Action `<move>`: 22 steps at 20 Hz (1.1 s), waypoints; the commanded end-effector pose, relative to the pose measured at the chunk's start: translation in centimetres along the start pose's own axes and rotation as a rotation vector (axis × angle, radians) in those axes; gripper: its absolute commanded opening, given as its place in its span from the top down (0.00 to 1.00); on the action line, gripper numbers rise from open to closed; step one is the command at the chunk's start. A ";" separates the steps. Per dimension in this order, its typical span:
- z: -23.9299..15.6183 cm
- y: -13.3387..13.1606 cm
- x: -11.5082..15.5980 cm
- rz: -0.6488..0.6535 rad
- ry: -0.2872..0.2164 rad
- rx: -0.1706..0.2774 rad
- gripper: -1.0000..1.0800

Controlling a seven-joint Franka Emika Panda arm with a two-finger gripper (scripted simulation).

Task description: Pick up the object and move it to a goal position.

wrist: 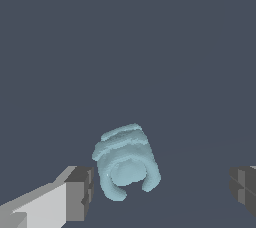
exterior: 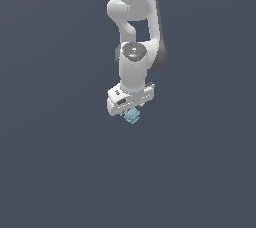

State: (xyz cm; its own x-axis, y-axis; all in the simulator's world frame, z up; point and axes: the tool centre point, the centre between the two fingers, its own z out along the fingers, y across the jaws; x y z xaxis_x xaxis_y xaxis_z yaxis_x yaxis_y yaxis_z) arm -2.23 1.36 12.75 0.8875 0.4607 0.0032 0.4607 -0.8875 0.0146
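The object (exterior: 132, 116) is a small pale blue-teal lumpy blob with ridges, showing just under the white gripper (exterior: 130, 110) in the exterior view. In the wrist view the object (wrist: 125, 164) sits between the two dark fingertips (wrist: 80, 192), close to one and well apart from the other. The gripper (wrist: 162, 192) is open, with its jaws standing wide on either side of the object and not touching it. The fingers themselves are mostly hidden behind the hand in the exterior view.
The white arm (exterior: 135, 32) comes down from the top of the exterior view. A plain dark grey-blue surface (exterior: 60, 172) fills all else in both views. No other objects or goal marker show.
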 end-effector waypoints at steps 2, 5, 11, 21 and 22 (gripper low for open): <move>1.3 -0.5 -0.7 -0.091 -0.001 0.004 0.04; 2.1 -0.9 -1.2 -0.153 -0.002 0.008 0.04; 3.2 -1.5 -1.9 -0.238 -0.001 0.013 0.04; 3.8 -1.7 -2.2 -0.268 -0.002 0.015 0.04; 4.0 -1.7 -2.2 -0.268 -0.002 0.015 0.04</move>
State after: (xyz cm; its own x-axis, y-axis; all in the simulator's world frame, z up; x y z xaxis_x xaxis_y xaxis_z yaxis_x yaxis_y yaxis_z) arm -4.94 1.80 8.95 0.7336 0.6795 0.0000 0.6795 -0.7336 0.0003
